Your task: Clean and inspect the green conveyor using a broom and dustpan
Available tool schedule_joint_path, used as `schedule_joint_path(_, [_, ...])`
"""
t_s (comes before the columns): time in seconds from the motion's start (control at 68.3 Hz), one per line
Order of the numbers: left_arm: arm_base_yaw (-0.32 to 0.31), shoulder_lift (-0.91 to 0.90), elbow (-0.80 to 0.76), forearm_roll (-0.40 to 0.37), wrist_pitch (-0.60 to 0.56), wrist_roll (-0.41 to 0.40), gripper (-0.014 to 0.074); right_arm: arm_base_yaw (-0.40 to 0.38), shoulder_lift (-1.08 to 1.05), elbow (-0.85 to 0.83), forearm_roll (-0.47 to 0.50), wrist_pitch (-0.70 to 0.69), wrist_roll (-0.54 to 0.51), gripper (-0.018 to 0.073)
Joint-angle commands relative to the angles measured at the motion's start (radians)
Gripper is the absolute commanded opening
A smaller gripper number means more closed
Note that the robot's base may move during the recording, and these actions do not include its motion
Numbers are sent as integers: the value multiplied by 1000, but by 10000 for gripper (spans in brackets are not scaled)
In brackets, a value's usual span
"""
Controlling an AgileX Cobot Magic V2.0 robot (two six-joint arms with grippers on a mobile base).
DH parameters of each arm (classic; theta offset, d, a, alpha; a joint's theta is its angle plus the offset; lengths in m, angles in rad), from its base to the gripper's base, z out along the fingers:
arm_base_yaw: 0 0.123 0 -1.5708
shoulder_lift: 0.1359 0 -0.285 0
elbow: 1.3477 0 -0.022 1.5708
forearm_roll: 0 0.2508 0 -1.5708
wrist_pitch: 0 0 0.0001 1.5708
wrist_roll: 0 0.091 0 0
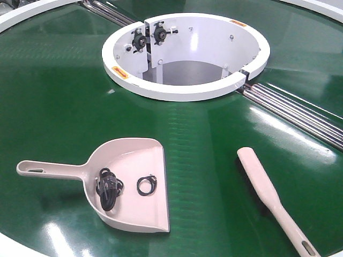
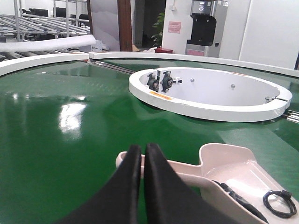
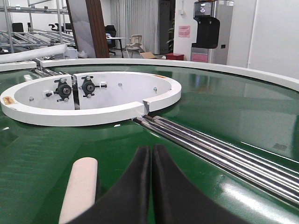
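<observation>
The green conveyor (image 1: 59, 91) fills the front view, glossy and dark. On it at the lower left lies the dustpan (image 1: 134, 182), handle pointing left, with a black tangle (image 1: 109, 187) and a black ring (image 1: 146, 185) inside. At the lower right rests the broom (image 1: 268, 195), bristles down, handle toward the near edge. Neither gripper shows in the front view. My left gripper (image 2: 142, 148) is shut and empty, hovering well above the belt, short of the dustpan handle (image 2: 187, 169). Equally shut and empty, my right gripper (image 3: 151, 150) hangs well above the belt, short of the broom head (image 3: 81, 184).
A white ring-shaped opening (image 1: 185, 56) with bearing blocks sits mid-belt at the back. Steel rollers (image 1: 300, 112) run from it toward the right edge, and another set toward the back left. White rims (image 1: 32, 16) border the belt. Racks and a water dispenser (image 2: 205, 28) stand beyond.
</observation>
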Motion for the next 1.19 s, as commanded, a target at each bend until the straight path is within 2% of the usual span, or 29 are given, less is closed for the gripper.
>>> schedule_joint_path(0.0, [-5, -14, 30, -2, -79, -12, -8, -6, -19, 22, -14, -68, 3, -9])
schedule_joint_path(1.171, [-5, -14, 30, -2, -79, -12, -8, -7, -19, 22, -12, -67, 1, -9])
